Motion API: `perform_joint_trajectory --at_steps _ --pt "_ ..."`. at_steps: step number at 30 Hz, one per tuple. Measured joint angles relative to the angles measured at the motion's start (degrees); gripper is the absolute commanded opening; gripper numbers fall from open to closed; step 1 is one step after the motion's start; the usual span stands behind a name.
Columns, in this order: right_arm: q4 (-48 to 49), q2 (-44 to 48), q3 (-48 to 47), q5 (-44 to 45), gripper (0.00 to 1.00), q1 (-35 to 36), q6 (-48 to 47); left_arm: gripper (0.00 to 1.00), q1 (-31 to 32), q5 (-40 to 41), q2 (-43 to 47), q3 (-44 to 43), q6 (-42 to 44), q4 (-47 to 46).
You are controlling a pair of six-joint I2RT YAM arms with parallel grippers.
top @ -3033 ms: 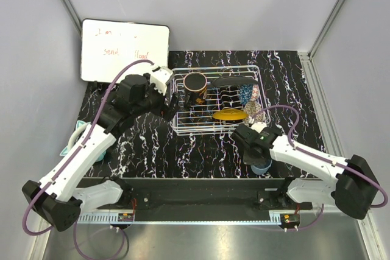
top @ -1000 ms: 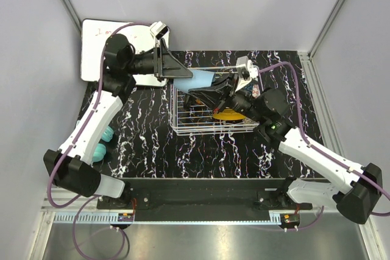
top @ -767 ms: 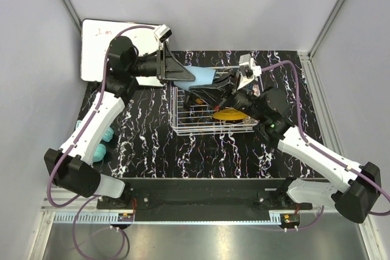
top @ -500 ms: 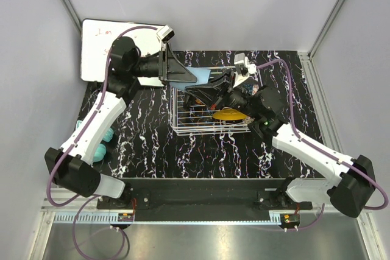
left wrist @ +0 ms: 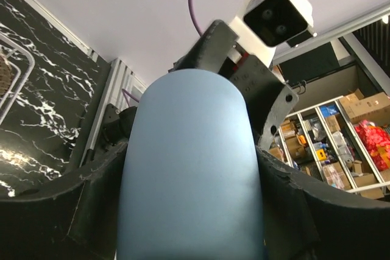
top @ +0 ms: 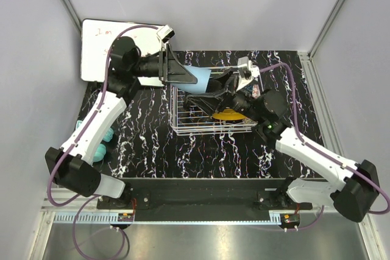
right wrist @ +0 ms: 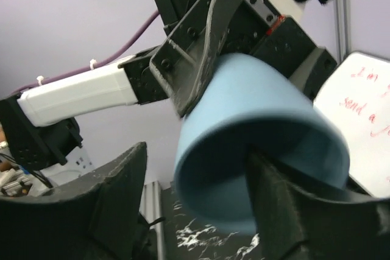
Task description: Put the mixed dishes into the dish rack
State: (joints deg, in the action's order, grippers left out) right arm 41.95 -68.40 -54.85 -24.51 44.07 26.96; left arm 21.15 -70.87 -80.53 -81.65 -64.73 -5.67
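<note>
The left arm rises from the lower left of the top view and bends right at the upper centre, with its wrist level. The left gripper (top: 187, 77) points right and is clamped on the closed end of the cup (top: 203, 80). In the left wrist view its two fingers press on either side of the cup.

The cup lies on its side in the air, above the upper-left corner of the rack (top: 183, 127). Its mouth faces right.

The right arm comes up from the lower right and leans left over the rack. The right gripper (right wrist: 196, 151) meets the cup's mouth with its jaws spread. In the right wrist view one finger (right wrist: 286, 211) sits at the rim. I cannot tell whether it touches. The other finger stands clear to the left.

A yellow plate (top: 229, 114) stands in the rack's lower right.
</note>
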Motion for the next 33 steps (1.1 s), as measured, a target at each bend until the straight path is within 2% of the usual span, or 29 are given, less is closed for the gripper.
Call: perform_joint_trajectory --at_steps 1,3,6,9,13,16,21,24,28,33 --pt "-0.42 0.87 0.9 0.13 0.93 -0.15 0.0 0.0 -0.24 -0.09 -0.02 -0.02 0.37 0.17" --pt "-2.19 4.26 4.0 1.18 1.0 -0.66 -0.07 0.0 -1.55 -0.26 -0.5 -0.98 1.55 2.62" --pt "-5.73 9.53 7.78 3.1 1.0 -1.57 0.04 0.0 -3.23 -0.68 -1.42 -3.78 5.16 8.0" --pt "-11.69 16.7 11.78 6.23 1.0 -1.86 -0.33 0.0 -4.42 -0.72 -2.12 -7.15 12.28 16.83" --pt "-21.64 28.17 14.03 11.28 1.0 -1.92 -1.27 0.0 -4.24 2.23 -4.2 -14.49 30.08 35.28" --pt "-27.8 36.15 14.01 15.02 1.0 -1.97 -1.73 0.0 -2.21 10.75 -6.67 -20.2 44.39 48.78" --pt "-34.14 43.82 13.73 19.04 1.0 -1.99 -1.51 0.0 7.02 32.48 -7.5 -20.59 61.48 60.83" --pt "-37.11 45.24 14.62 20.09 1.0 -2.01 -1.05 0.0 11.21 41.59 -8.63 -20.68 66.79 63.25" --pt "-41.53 46.31 16.35 21.68 1.0 -2.03 -0.52 0.0 12.2 50.56 -11.78 -20.87 71.14 64.28" --pt "-45.9 47.19 17.11 24.52 1.0 -2.03 -0.63 0.0 12.76 56.63 -16.9 -20.87 74.53 64.37"
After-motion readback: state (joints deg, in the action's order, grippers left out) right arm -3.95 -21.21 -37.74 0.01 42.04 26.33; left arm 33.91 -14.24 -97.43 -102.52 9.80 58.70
